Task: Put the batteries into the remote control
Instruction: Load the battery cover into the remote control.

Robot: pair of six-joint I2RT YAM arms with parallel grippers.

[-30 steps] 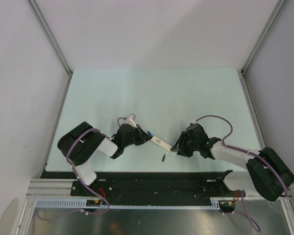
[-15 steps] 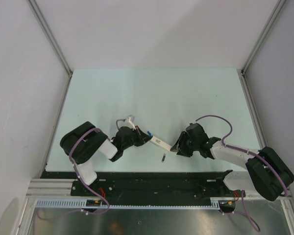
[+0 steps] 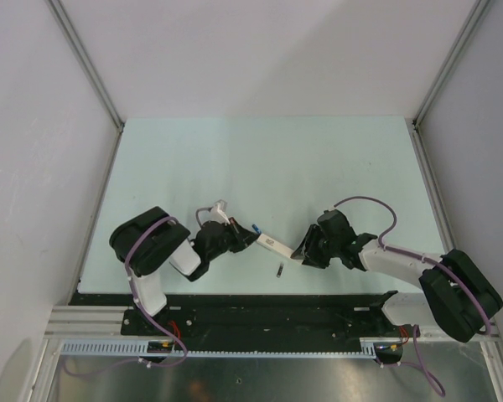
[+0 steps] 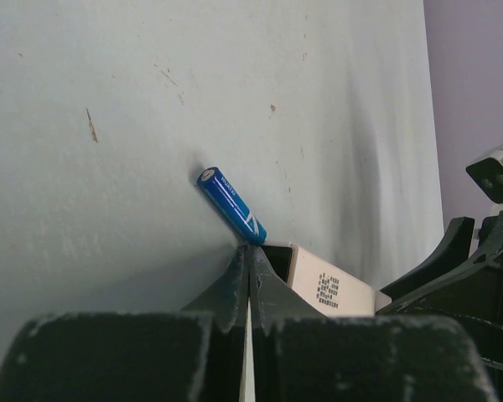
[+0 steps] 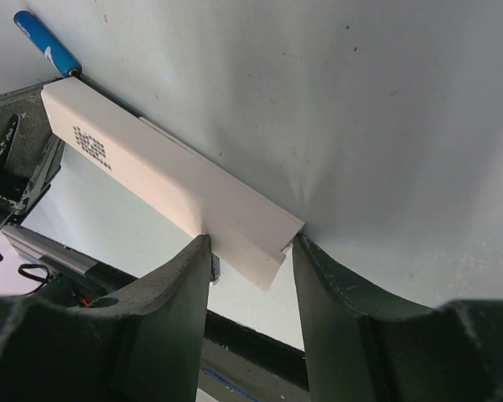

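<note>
Fingers on the left arm (image 4: 235, 280) are pressed together, leaving only a hairline gap, and I see nothing held in them. A blue battery (image 4: 230, 205) lies on the table (image 4: 109, 100) touching their tips, angled away to the left. I see the remote control (image 5: 168, 188) with its printed end just beside those tips and its other end clamped between the right fingers (image 5: 180, 285). A black battery (image 3: 279, 270) lies between both pairs, nearer the bases.

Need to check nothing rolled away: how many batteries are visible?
2. One blue battery lies at the left end of the remote control; one dark battery lies alone on its near side. Others may be hidden.
</note>
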